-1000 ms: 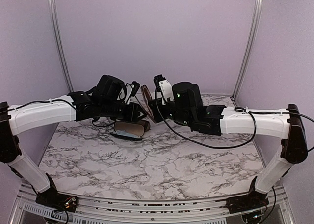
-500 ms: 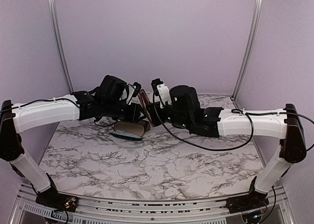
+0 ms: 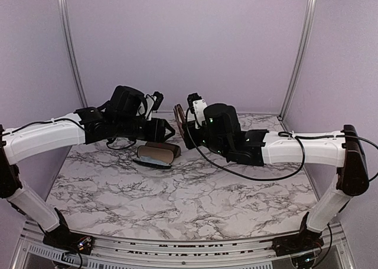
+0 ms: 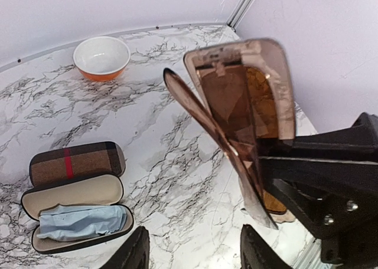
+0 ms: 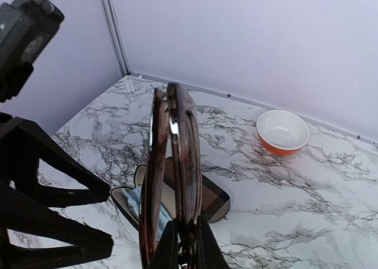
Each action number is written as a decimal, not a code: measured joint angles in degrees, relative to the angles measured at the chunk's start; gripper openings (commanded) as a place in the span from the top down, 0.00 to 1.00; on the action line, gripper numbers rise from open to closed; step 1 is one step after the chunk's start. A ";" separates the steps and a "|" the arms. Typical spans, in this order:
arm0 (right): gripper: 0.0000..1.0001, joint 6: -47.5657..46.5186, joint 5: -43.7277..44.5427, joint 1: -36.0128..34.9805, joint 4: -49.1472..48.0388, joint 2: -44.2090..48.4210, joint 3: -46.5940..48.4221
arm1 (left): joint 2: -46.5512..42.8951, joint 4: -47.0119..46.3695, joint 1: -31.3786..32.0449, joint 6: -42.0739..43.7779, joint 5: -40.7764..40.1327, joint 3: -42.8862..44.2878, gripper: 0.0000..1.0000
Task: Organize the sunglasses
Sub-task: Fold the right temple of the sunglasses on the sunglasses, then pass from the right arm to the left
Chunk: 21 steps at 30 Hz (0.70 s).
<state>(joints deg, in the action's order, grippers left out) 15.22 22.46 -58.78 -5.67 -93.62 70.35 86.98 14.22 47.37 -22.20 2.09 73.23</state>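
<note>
Right claw clenched on the brown glasses: folded, standing upright out of the jaws. Grip point is cut off at the frame bottom. Left claw released, nothing between its fingers, tips barely in frame. Glasses hang just beyond it, not touching. Below both claws, on the table: open case with a blue cloth inside, partly hidden behind the glasses in the right wrist view. Bowl well beyond, near the back wall.
</note>
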 measured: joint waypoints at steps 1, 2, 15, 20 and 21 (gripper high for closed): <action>0.93 0.02 0.28 0.00 -0.07 0.02 -0.11 | -0.98 -0.33 0.00 -0.61 0.26 -0.37 0.44; 0.93 0.07 0.66 0.00 -0.11 0.02 -0.20 | -1.73 -0.70 -0.02 -1.07 0.39 -0.68 0.43; 0.94 3.06 1.44 -0.04 -3.54 2.49 -2.05 | -7.17 -13.60 -0.13 -10.40 2.97 -6.69 0.35; 0.94 4.31 -0.85 -0.09 -5.31 3.06 -2.36 | -5.49 -20.17 -0.28 -13.40 4.83 -7.10 0.37; 0.94 4.52 -1.36 -0.09 -5.53 3.19 -2.62 | -5.07 -21.09 -0.28 -13.75 5.16 -7.10 0.39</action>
<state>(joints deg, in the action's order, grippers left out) 19.75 21.10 -58.87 -11.20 -90.43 67.72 81.91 -6.87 47.09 -35.94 7.25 66.13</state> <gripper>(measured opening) 0.082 0.641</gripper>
